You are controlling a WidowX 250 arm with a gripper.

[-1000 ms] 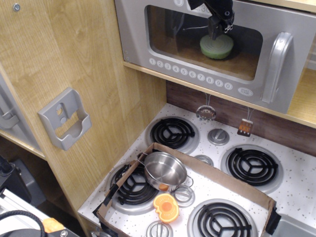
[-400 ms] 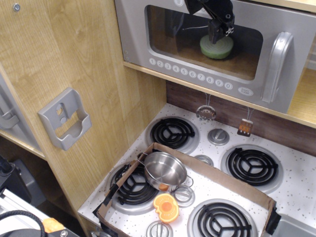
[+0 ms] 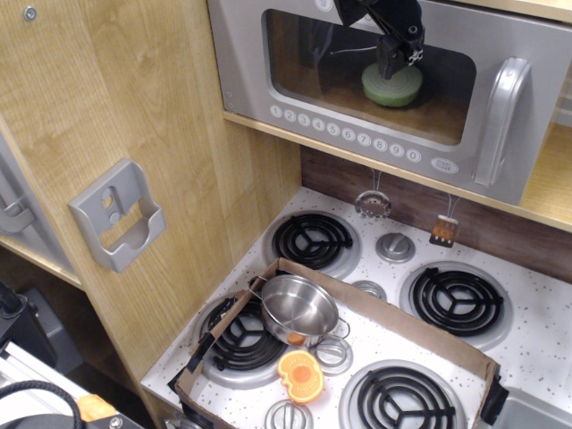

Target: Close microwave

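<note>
The grey microwave [image 3: 250, 80] sits at the top, with its wide grey door across the front. The door has a clear window [image 3: 304, 71], a row of round white buttons [image 3: 344, 132] and a vertical silver handle [image 3: 500, 116] on the right. The handle side seems to stand slightly out from the cabinet. My black gripper [image 3: 391, 61] comes in from the top edge, hangs in front of the window and looks shut and empty. A green round food piece [image 3: 393, 87] lies inside behind the glass.
Below is a toy stove [image 3: 536, 357] with four black burners. A cardboard tray [image 3: 402, 313] on it holds a steel pot [image 3: 299, 308] and an orange piece [image 3: 300, 375]. A grey plastic bracket [image 3: 116, 214] hangs on the wood side panel.
My gripper has shifted very slightly in front of the window. The door looks the same.
</note>
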